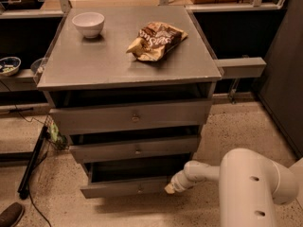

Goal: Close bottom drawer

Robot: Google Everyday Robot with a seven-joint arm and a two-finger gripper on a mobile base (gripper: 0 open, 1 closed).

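Your gripper [170,188] sits low in the centre of the frame, right at the right end of the bottom drawer [123,188] front; it is shut, but you cannot tell whether it grips anything. That drawer stands pulled out beyond the middle drawer [109,151] above it. On the cabinet top [94,65] rest a white bowl [88,22] and a crumpled snack bag [156,40].
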